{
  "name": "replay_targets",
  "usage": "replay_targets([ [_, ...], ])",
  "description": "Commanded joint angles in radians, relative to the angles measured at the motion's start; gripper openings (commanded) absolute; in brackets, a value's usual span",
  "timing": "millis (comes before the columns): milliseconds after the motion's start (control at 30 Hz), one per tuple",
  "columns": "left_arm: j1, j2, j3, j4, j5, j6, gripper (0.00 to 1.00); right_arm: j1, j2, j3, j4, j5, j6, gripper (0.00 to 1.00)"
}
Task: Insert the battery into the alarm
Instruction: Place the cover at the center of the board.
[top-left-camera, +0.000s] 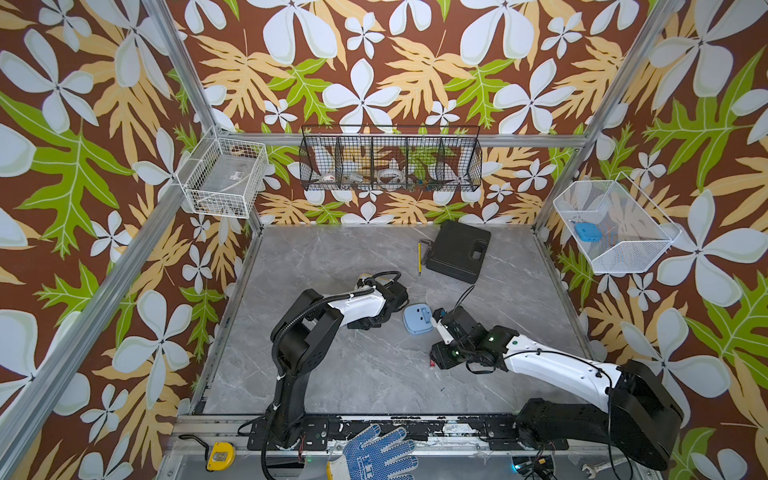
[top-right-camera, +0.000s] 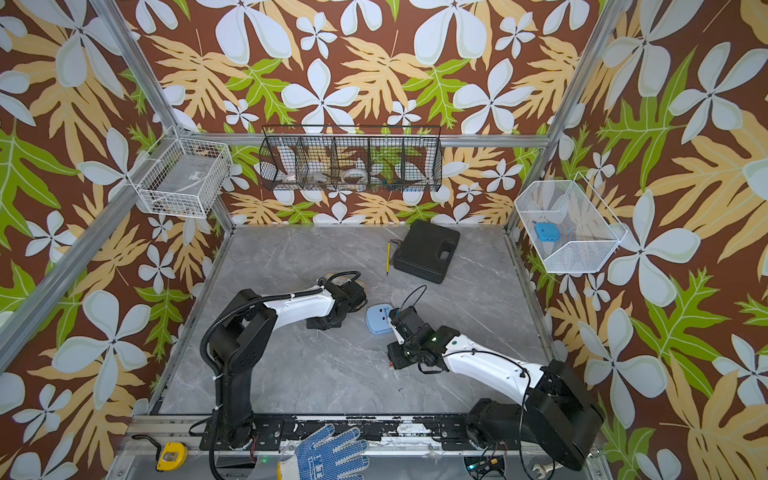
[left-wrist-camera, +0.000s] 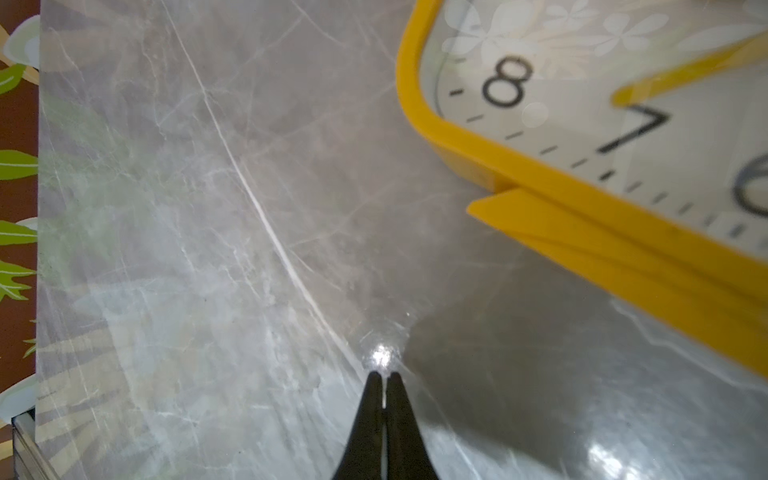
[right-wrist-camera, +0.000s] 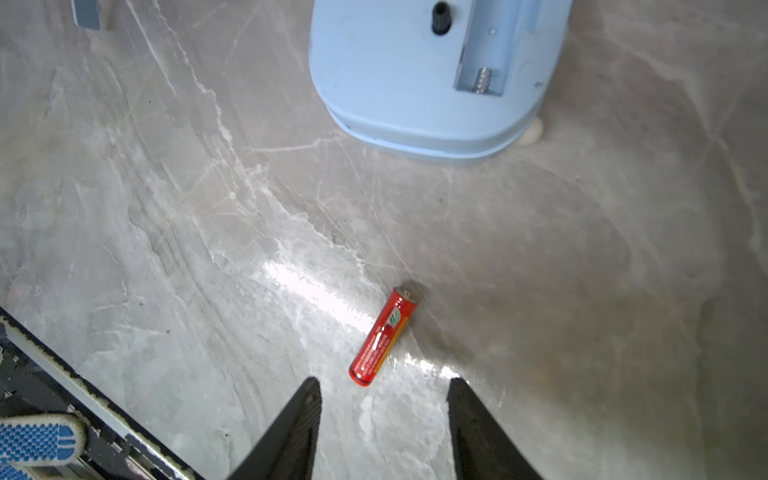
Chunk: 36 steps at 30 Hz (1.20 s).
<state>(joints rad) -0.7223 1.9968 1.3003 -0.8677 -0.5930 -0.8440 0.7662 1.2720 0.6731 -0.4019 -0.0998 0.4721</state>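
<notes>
1 battery (right-wrist-camera: 383, 336), nearly hidden in both top views

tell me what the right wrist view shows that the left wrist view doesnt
Only right wrist: a red cylindrical battery lying loose, apart from the light blue plastic alarm, whose open battery compartment shows a bare spring; the right gripper, jaws open. Only left wrist: a yellow-framed white-faced clock; the left gripper, jaws shut. Both: the grey marble tabletop.

A robot lab cell: aluminium framing (top-left-camera: 532, 141) and floral-papered walls (top-left-camera: 374, 62) enclose a marble counter (top-left-camera: 353, 374); a wire basket (top-left-camera: 390, 127) hangs above the counter's far edge.
</notes>
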Motion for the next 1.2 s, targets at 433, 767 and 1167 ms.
replay_targets([
  [433, 0.000, 0.026, 0.004, 0.030, 0.077, 0.107, 0.07, 0.010, 0.126, 0.019, 0.083, 0.020, 0.030, 0.54],
  [767, 0.000, -0.032, -0.019, 0.062, 0.129, 0.093, 0.16, 0.009, 0.163, 0.028, 0.057, 0.047, -0.030, 0.47],
  [1167, 0.000, -0.122, -0.016, 0.078, 0.139, 0.075, 0.23, 0.009, 0.210, 0.009, 0.071, 0.049, -0.029, 0.43],
])
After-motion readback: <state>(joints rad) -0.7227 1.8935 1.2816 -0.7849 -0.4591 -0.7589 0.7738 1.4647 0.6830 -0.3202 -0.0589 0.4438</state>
